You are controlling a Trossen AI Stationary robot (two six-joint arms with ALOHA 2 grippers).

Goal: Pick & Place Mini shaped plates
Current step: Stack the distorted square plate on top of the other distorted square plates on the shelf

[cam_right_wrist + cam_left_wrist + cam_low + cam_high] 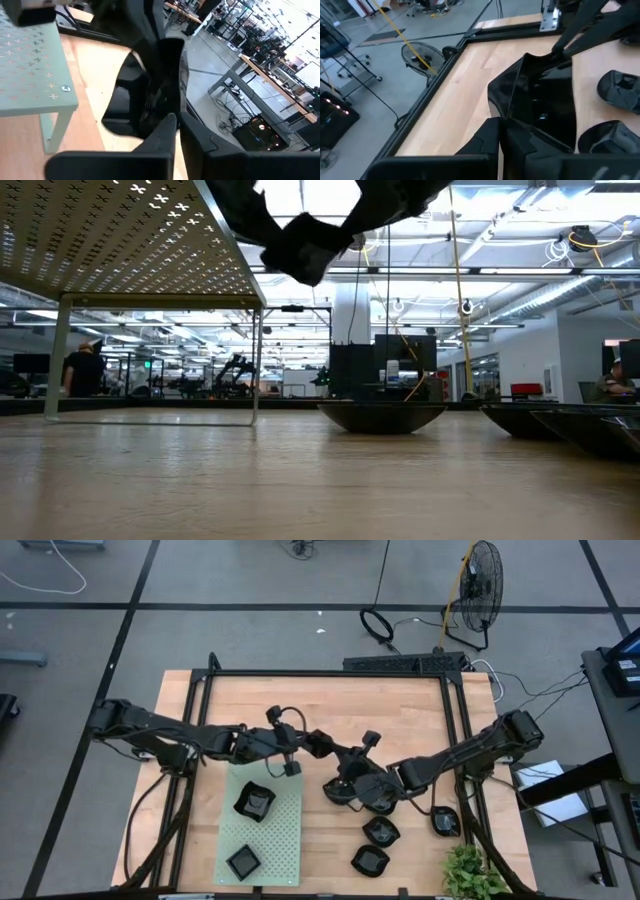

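Observation:
One mini plate point(318, 743), glossy black with angular edges, hangs in the air over the table's middle, between both grippers. My left gripper point(298, 745) reaches in from the left and is shut on it. My right gripper point(338, 755) comes from the right and is shut on its opposite side. The low view shows this plate point(305, 242) well above the table. Two more plates point(255, 800) point(243, 861) rest flat on the pale green perforated mat point(285, 830). Several others point(381, 831) lie on the wood to the right. My left gripper point(501, 135) pinches the plate's near corner point(512, 117) between its two fingers, coming level from the table's left. The plate is lifted clear and tilted. My right gripper point(177, 127) pinches the plate's rim point(165, 107) between its two fingers, coming from the table's right. The plate stands nearly on edge in this hold. In the left wrist view its fingers point(561, 49) sit on the plate's far edge.
The green mat is a raised rack on thin legs point(58, 360). Plates lie below the right arm point(340, 790) and toward the near right point(370, 861) point(445, 821). A potted plant point(470, 875) stands at the near right edge. A black frame point(330, 673) borders the table.

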